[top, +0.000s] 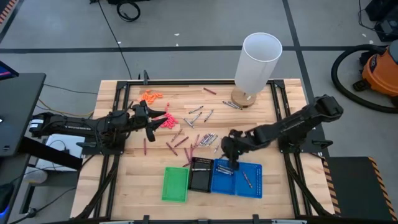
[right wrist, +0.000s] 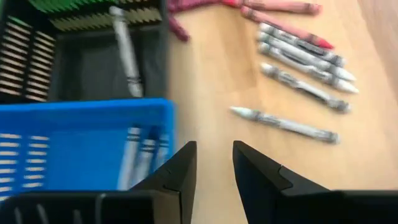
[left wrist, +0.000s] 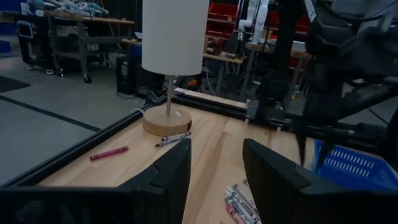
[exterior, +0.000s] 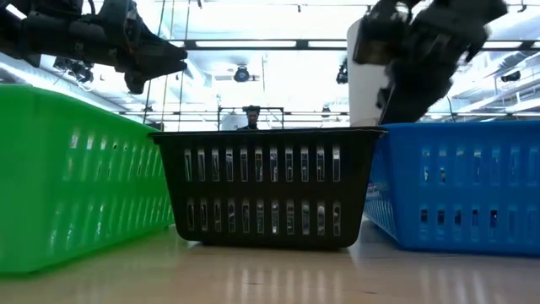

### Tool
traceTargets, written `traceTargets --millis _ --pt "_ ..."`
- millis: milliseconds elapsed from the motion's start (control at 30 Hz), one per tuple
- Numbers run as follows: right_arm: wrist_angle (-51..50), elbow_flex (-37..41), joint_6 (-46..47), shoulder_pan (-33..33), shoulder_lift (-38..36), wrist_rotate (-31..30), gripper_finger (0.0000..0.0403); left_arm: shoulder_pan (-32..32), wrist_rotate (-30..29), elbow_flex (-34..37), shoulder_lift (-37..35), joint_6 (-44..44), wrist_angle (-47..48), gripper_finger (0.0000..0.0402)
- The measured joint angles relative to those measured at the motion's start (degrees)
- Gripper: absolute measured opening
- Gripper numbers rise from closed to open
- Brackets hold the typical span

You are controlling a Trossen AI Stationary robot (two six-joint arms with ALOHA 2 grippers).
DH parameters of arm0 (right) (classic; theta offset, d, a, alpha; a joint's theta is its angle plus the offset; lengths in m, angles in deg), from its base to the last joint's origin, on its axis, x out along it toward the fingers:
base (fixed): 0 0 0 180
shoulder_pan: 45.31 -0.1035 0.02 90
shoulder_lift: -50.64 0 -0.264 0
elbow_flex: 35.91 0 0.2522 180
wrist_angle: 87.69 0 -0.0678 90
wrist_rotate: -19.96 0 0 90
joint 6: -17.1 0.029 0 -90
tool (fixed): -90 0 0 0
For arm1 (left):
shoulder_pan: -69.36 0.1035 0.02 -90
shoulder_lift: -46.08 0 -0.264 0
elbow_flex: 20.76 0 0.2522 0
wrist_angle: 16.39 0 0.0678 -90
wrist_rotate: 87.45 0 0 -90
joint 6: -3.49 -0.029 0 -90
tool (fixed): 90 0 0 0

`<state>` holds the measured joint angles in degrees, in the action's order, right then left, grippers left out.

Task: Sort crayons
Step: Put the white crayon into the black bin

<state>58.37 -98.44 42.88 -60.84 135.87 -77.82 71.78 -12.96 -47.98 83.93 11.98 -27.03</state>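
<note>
Lining the counter's (top: 112,180) near edge, four trays stand side by side: green tray (top: 175,184), black tray (top: 200,175), two blue trays (top: 237,178).

Contents: green tray, nothing seen inside. Black tray, one grey crayon (right wrist: 127,52) lying on its floor in the right wrist view. Blue trays, several grey crayons (top: 224,170) in the one beside the black tray, one more (top: 247,180) in the other.

Right hand (top: 232,155): hangs over one blue tray's far edge, close to the black tray; fingers (right wrist: 176,174) parted with nothing between them. The tray's crayons lie directly beneath it.

Loose crayons, mid-counter: a row of grey ones (right wrist: 305,62) just beyond the right hand, maroon and red ones (top: 180,144) scattered from there toward the left hand, a few grey (top: 198,114) farther back.

Left hand (top: 152,118): held above the counter's left half, fingers (left wrist: 168,174) spread and empty, well apart from the trays. Beside it, a pink-red cluster (top: 168,121); beyond, an orange cluster (top: 150,96).

Far edge: one maroon crayon (top: 209,91); a white cylinder on a wooden base (top: 256,65) with grey crayons (top: 232,105) at its foot.
</note>
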Motion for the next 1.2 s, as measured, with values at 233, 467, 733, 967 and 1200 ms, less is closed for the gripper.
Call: traceTargets --millis 233,467,733,967,1200 --pt "0.1 0.0 -9.24 7.44 4.15 5.58 0.0113 -0.02 0.0 -0.01 -0.01 0.37 1.12 0.0157" --pt "1.47 0.0 -16.67 11.67 8.78 8.76 0.0113 0.0 0.0 0.0 -0.01 0.29 1.25 0.0157" --pt "-2.76 -6.85 -25.6 13.05 14.08 7.39 0.0113 -0.02 0.0 0.0 -0.01 -0.14 1.22 0.0157" --pt "-4.13 -10.52 -32.93 14.2 17.83 8.17 0.0113 -0.02 0.0 -0.01 -0.01 0.37 2.03 0.0157" --pt "-5.34 -10.71 -36.07 15.49 19.63 9.09 0.0113 -0.02 0.04 0.0 -0.01 2.75 5.86 0.0157"
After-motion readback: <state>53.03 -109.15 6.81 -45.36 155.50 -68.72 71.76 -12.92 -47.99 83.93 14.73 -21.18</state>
